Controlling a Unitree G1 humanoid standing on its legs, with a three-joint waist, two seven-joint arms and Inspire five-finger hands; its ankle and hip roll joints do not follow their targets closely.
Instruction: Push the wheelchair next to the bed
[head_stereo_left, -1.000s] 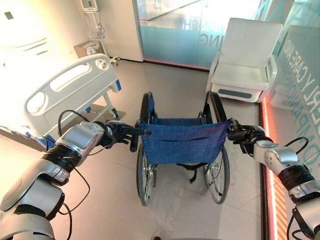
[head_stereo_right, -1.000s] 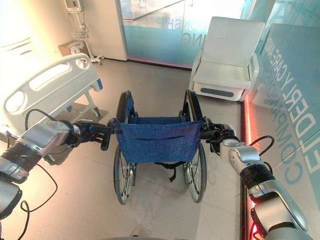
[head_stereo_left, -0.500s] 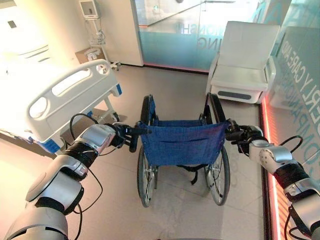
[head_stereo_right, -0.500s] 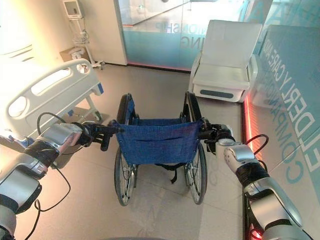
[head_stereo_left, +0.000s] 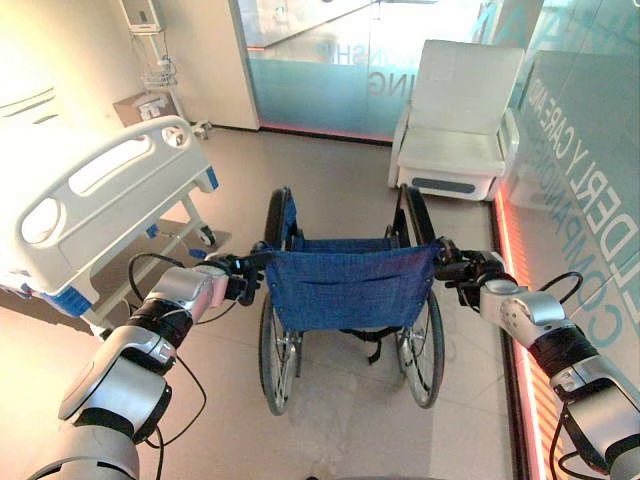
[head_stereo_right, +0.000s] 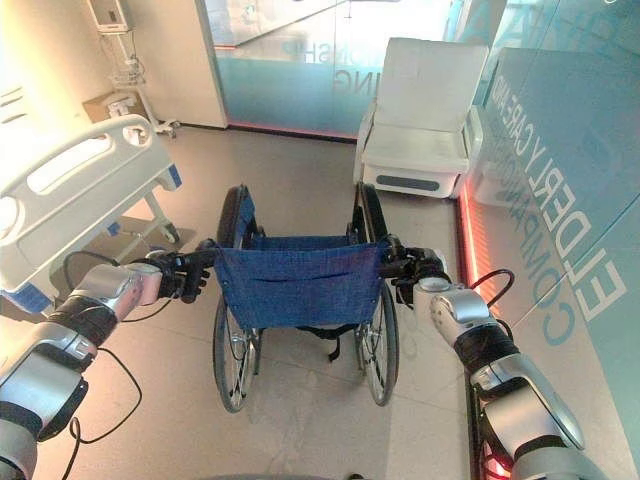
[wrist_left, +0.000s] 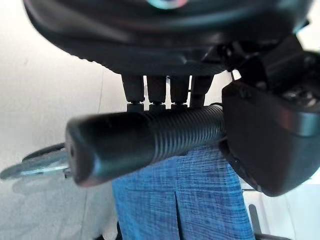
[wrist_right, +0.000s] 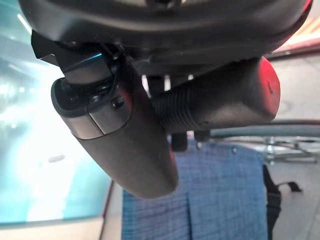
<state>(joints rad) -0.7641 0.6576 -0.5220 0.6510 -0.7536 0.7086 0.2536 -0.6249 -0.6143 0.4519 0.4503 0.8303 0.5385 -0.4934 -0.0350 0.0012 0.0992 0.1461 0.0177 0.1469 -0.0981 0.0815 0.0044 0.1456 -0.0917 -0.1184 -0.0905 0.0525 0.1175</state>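
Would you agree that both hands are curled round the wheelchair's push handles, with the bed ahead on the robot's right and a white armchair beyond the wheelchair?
Not quite: the bed stands ahead on the robot's left, as the left eye view shows. The rest holds: the left hand and right hand are curled round the push handles of the wheelchair, and the white armchair stands beyond it.

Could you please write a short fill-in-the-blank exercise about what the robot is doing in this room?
1. Each hand, the left hand and the right hand, is closed round a push handle of the ____.
2. The wheelchair's backrest cloth is ____ in colour.
3. The bed stands on the robot's ____ side.
4. Ahead, by the glass wall, stands a white ____.

Missing words: wheelchair; blue; left; armchair
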